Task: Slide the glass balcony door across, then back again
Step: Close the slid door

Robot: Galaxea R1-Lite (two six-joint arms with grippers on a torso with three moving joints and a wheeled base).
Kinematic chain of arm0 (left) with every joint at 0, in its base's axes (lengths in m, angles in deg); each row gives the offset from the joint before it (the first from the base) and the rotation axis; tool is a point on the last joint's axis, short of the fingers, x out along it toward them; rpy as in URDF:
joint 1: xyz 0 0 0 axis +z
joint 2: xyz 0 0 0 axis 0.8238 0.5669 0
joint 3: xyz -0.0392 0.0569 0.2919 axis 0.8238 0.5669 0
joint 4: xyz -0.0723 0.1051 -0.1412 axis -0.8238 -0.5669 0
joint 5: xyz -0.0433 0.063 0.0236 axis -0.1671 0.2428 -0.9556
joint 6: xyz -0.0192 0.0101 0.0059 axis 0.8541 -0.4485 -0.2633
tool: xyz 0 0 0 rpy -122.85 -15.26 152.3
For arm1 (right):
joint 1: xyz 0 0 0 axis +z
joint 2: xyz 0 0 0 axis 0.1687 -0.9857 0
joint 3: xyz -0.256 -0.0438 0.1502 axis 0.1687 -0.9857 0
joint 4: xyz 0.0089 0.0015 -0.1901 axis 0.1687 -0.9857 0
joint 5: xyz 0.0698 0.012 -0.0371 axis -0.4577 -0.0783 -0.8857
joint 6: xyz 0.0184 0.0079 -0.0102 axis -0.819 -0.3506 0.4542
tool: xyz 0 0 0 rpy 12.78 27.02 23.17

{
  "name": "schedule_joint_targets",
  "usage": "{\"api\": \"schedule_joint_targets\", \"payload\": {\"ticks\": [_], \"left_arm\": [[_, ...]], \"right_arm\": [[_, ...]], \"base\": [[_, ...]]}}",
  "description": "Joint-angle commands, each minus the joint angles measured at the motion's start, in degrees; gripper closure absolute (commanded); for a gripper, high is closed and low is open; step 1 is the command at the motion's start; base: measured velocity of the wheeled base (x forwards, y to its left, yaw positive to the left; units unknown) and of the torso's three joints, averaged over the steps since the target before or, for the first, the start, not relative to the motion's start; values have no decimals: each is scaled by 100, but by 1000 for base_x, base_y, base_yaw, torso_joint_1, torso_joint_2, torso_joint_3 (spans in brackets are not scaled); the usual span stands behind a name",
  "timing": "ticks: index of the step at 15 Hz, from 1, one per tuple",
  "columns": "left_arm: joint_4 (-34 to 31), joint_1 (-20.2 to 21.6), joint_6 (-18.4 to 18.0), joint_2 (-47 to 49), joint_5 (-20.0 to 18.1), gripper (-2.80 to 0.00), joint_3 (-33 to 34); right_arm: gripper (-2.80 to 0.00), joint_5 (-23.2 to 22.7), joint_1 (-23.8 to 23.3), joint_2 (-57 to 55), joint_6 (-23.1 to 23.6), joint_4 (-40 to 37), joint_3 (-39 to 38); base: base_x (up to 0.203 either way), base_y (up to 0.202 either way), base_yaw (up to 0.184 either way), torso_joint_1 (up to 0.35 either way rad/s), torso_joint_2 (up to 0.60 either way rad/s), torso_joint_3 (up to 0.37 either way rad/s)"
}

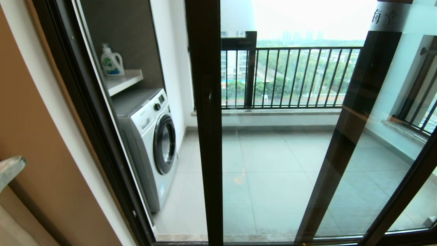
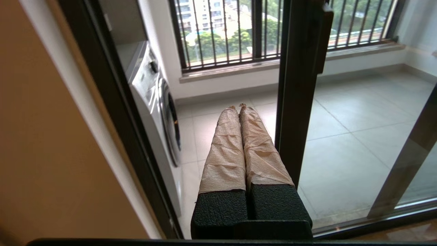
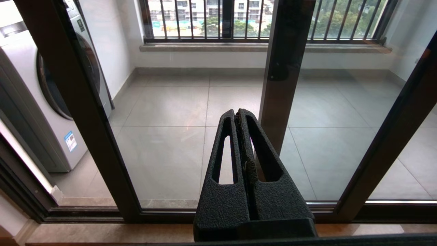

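Note:
The glass balcony door (image 1: 205, 136) stands partly slid open. Its dark leading stile is upright mid-view, and a frosted strip with Chinese characters (image 1: 385, 15) runs across the top right. In the left wrist view the black bar handle (image 2: 323, 37) sits high on that stile (image 2: 293, 102). My left gripper (image 2: 238, 106) has tape-wrapped fingers and is shut on nothing. It points into the gap just beside the stile's free edge, and I cannot tell if it touches. My right gripper (image 3: 236, 111) is black, shut and empty, and faces the door's glass (image 3: 164, 136). Only the tip of my left gripper shows in the head view, at the far left edge.
The dark outer frame (image 1: 88, 119) and an orange-brown wall (image 1: 34, 119) bound the gap on the left. Beyond are a washing machine (image 1: 150, 136), a detergent bottle (image 1: 111, 61) on a shelf, grey floor tiles and a barred railing (image 1: 290, 78). A second panel's stile (image 1: 351, 136) shows through the glass.

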Motion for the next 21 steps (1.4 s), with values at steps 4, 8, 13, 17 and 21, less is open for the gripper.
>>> {"api": "schedule_joint_targets", "payload": {"ticks": [4, 8, 13, 17, 21], "left_arm": [[1480, -1497, 70, 3417, 767, 0, -1501], [1795, -2338, 195, 4361, 1512, 0, -2502], [1804, -3426, 463, 4981, 2009, 0, -3029], [1806, -3731, 468, 5425, 2162, 0, -3458], [1809, -3925, 468, 6000, 2456, 0, -4080]], "right_arm": [[0, -4, 2, -11, 5, 2, -70], [0, -4, 2, -11, 5, 2, -70], [0, -4, 2, -11, 5, 2, -70], [0, -1, 2, -11, 5, 2, -70], [0, 4, 2, -11, 5, 2, -70]], "base": [[0, 0, 0, 0, 0, 0], [0, 0, 0, 0, 0, 0], [0, 0, 0, 0, 0, 0], [0, 0, 0, 0, 0, 0], [0, 0, 0, 0, 0, 0]]}}
